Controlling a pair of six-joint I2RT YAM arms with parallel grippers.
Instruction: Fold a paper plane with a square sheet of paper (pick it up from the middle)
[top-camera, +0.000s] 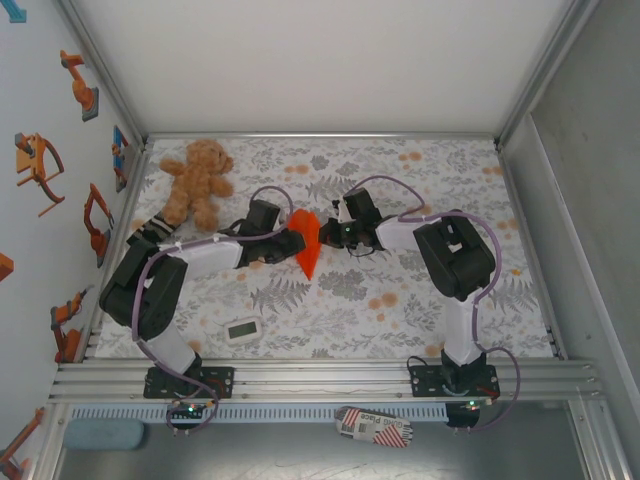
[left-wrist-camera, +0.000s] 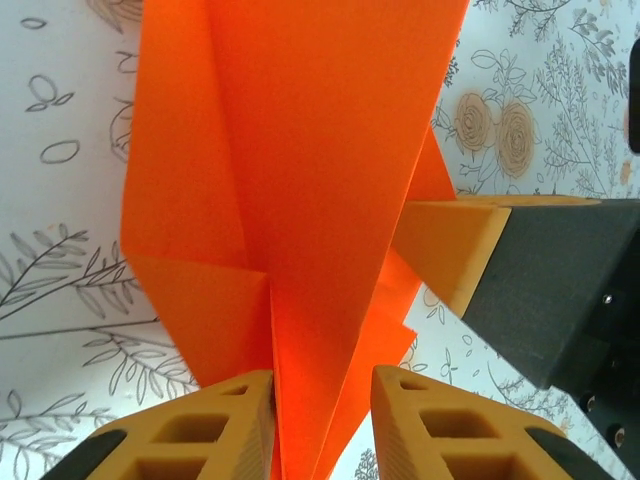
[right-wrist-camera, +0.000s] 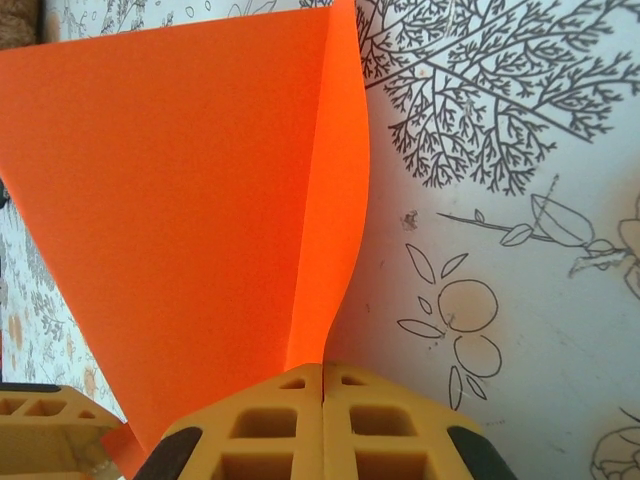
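Observation:
The square sheet of paper is folded into a bright orange, pointed paper plane (top-camera: 308, 242), held off the flowered cloth mid-table with its tip toward the arms. My right gripper (top-camera: 327, 233) pinches its right edge. In the right wrist view the fingers (right-wrist-camera: 322, 372) are pressed together and the orange paper (right-wrist-camera: 190, 200) comes out between them. My left gripper (top-camera: 292, 241) is at the plane's left side. In the left wrist view its fingers (left-wrist-camera: 322, 388) stand apart with the folded layers (left-wrist-camera: 310, 200) running between them; the left finger touches the paper, the right one shows a gap.
A brown teddy bear (top-camera: 197, 180) lies at the back left of the cloth. A small white timer (top-camera: 243, 329) sits near the front edge, left of centre. White walls close in the table on three sides. A striped packet (top-camera: 372, 425) lies below the rail.

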